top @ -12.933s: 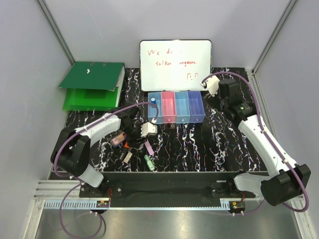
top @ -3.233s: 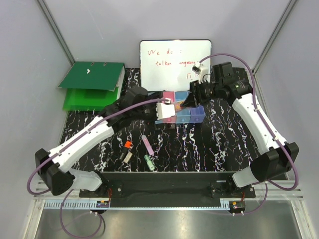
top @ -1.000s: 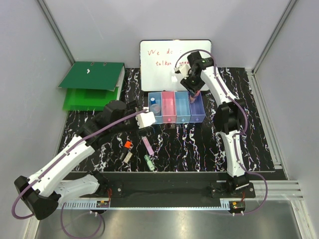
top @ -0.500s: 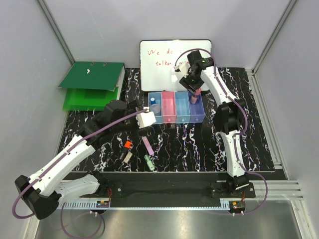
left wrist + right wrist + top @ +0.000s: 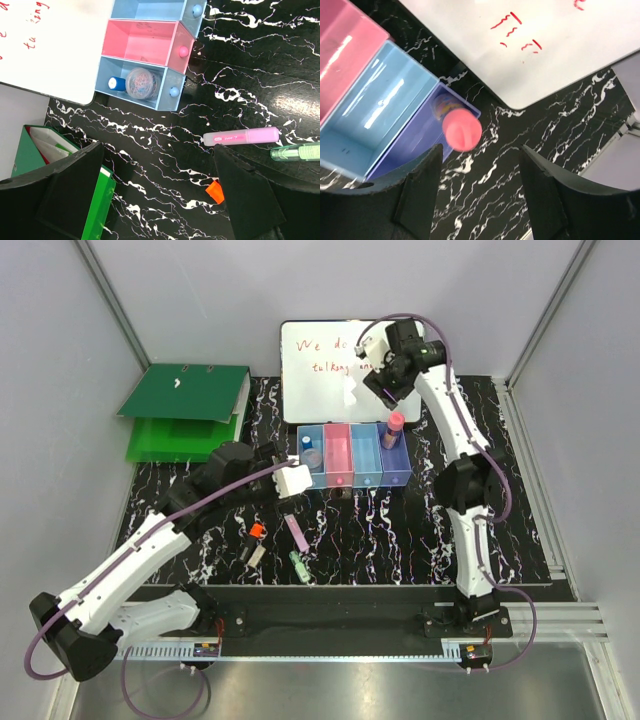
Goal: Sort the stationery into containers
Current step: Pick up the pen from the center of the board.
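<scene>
green piece (image 5: 299, 151): cut by right edge | pink-capped tube (image 5: 462, 130): body hidden under blurred cap | whiteboard (image 5: 330, 390): writing illegible

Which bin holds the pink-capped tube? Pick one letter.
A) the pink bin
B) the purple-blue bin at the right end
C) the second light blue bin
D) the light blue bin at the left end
B: the pink-capped tube stands cap-up inside the purple-blue bin at the right end of the row, at its end nearer the whiteboard.

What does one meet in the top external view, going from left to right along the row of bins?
Light blue bin with clear bottle, pink bin, second light blue bin, purple-blue bin with pink-capped tube.
</scene>
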Controlling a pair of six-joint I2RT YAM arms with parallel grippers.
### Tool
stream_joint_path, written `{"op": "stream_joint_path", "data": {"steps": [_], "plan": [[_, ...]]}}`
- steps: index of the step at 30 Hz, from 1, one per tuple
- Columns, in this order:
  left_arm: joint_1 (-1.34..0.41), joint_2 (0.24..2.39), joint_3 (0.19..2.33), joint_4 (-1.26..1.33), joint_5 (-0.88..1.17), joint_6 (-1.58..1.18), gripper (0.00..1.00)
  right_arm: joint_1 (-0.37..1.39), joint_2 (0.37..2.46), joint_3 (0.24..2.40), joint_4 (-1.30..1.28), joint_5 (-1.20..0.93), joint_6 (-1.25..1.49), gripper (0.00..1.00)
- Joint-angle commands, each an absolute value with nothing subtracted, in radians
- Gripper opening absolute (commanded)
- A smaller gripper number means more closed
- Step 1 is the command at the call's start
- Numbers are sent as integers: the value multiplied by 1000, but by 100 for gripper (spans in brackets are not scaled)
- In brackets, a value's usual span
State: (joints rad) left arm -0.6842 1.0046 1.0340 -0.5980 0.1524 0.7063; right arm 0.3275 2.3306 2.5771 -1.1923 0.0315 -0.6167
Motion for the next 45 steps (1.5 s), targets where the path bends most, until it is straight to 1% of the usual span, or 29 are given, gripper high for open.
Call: {"op": "stream_joint_path", "data": {"steps": [1,3,4,7,8,10,13,16,20,21,25,27,29,33,38,45], "plan": [[-673,967,986,-574,132,716,99,350,2085,2486,-1221,-78,-565,70],[-652,951,953,-566,117,701,99,351,1993,2395,-1244,-113,-519,69],[-643,950,945,-566,101,662,99,351,1965,2300,-1252,-162,-508,70],[-589,934,925,-571,106,594,99,357,1841,2136,-1256,-256,-439,69],[-565,930,910,-571,98,578,99,385,1809,2029,-1249,-268,-428,68],[-532,919,896,-560,66,534,99,426,1731,1885,-1241,-272,-411,68],[-439,917,880,-541,32,488,99,506,1657,1755,-1241,-302,-364,68],[-342,917,890,-541,29,469,99,572,1652,1700,-1232,-324,-330,67],[-308,902,908,-532,49,463,99,656,1741,1716,-1223,-337,-308,66],[-308,888,908,-531,75,474,99,670,1791,1733,-1220,-333,-308,66],[-310,873,885,-543,192,561,99,703,1933,1897,-1209,-289,-311,66],[-310,914,900,-622,234,593,99,701,1974,1937,-1209,-240,-325,68],[-310,978,930,-708,238,598,99,698,1970,1950,-1189,-216,-322,69],[-308,1015,891,-726,213,563,99,683,1907,1881,-1138,-160,-301,71],[-310,1084,845,-739,200,480,99,640,1833,1844,-1138,-137,-296,71],[-311,1175,816,-764,118,421,99,562,1799,1922,-1127,-146,-287,72]]}}
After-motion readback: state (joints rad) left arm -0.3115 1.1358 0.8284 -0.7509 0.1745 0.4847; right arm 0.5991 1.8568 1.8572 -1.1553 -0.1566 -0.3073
